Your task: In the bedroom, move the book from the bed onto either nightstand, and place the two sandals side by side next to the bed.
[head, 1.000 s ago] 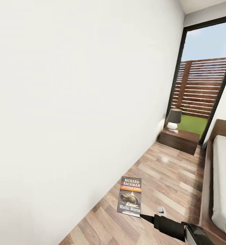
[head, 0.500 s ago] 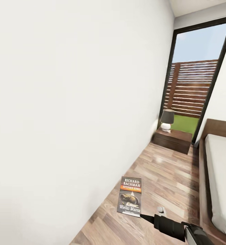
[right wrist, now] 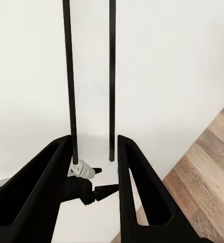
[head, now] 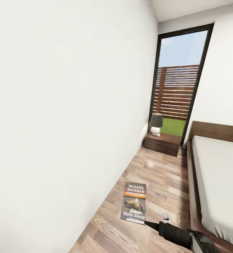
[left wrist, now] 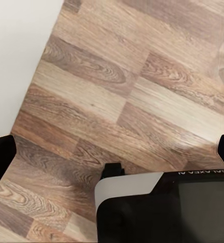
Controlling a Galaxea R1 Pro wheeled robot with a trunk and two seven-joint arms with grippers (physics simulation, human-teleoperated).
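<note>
Book sits low in the middle of the head view, upright with its cover facing out, orange band under the white author lettering. It is pinched by the right gripper, whose dark arm comes in from the bottom right corner. In the right wrist view the two black fingers stand close together with the book seen edge-on between them, a pale slab bounded by thin dark lines. The left gripper's dark fingertips show at opposite edges of the left wrist view, spread wide over bare wood-plank floor.

A white wall takes the whole left side of the head view. At the far end stands the tall dark-framed window, and below it the nightstand carries a small lamp. The bed runs along the right edge, light-grey mattress on a dark frame.
</note>
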